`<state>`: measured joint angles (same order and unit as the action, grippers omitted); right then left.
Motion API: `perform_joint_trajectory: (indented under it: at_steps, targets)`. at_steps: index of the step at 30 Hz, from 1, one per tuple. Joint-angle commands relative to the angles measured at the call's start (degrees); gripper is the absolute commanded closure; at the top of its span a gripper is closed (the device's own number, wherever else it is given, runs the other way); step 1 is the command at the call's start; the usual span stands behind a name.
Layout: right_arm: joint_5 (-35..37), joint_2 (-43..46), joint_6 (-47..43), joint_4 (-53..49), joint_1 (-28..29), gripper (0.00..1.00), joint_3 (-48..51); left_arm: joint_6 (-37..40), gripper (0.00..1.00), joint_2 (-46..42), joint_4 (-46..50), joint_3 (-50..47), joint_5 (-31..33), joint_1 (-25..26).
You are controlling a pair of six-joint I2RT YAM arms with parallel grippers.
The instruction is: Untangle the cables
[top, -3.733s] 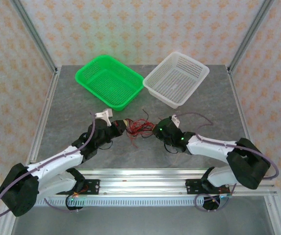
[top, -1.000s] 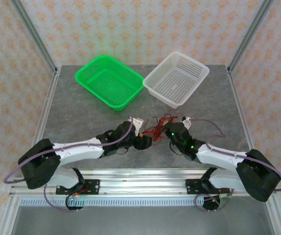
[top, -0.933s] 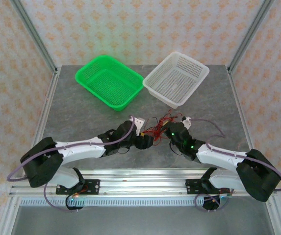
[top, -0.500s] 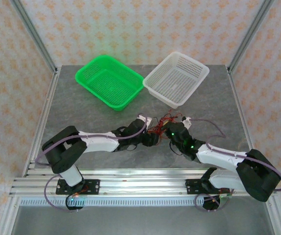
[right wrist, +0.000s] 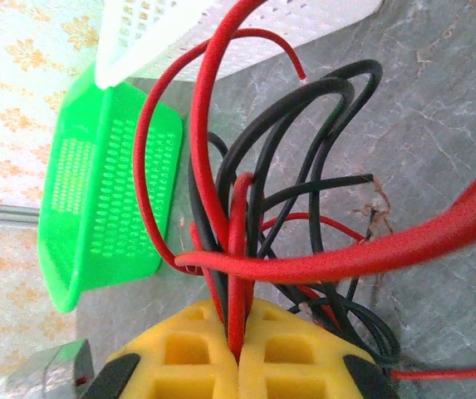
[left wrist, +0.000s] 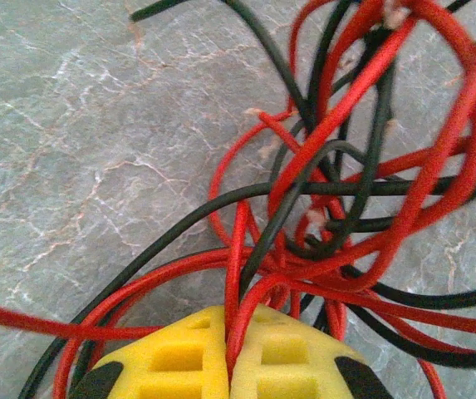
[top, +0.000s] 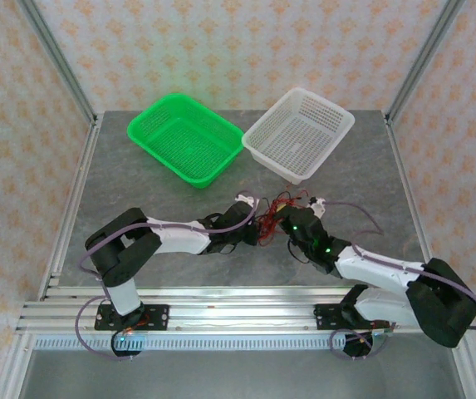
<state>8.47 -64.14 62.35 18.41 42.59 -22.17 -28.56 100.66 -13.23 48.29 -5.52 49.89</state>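
Grey table (top: 138, 208) is bearing two low, converging arms; left gripper (left wrist: 228, 326) and right gripper (right wrist: 238, 326) are clamping tangled cables (top: 277, 204) fanning toward 12 o'clock.

Logged green basket (top: 184, 141) left of white basket (top: 300, 137) at far side of grey marbled table (top: 130, 195) (near corners close together); patterned walls (top: 246, 50) behind.

Cables (right wrist: 237, 274) are red and black, pads (left wrist: 200, 326) yellow. The veined grey table (top: 121, 191) bears a green basket (top: 186, 137) and white basket (top: 298, 133).

Ends of cables (left wrist: 345, 116) beyond frame edges
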Motion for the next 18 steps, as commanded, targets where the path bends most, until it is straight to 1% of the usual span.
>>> perform_joint_trajectory:
  at_steps: [1, 3, 5, 10, 14, 18]
  targets:
    - [3.5, 4.2, 0.8, -2.0, 0.1, 1.0, 0.1, -2.7, 1.0, -0.7, 4.5, 1.2, 6.6, 0.0]
    - [5.8, 6.5, 1.4, -6.1, 0.1, 1.0, 0.1, -4.6, 1.0, -2.9, 5.9, -0.2, 9.5, -0.5]
    - [7.9, 9.0, 1.9, -10.0, 0.1, 1.0, 0.2, -7.1, 1.0, -5.7, 6.7, -2.2, 11.0, -1.3]
    - [10.6, 13.2, 0.6, -17.0, 0.1, 1.0, 0.6, -8.2, 1.0, -13.9, 8.5, -7.4, 13.3, -2.8]
    - [10.9, 14.9, -3.0, -21.1, 0.0, 1.0, 0.3, -8.0, 1.0, -19.7, 12.1, -9.8, 16.3, -4.1]
    - [11.0, 14.9, -9.6, -24.8, -0.1, 1.0, -1.4, -8.3, 1.0, -24.6, 15.3, -11.7, 19.7, -6.1]
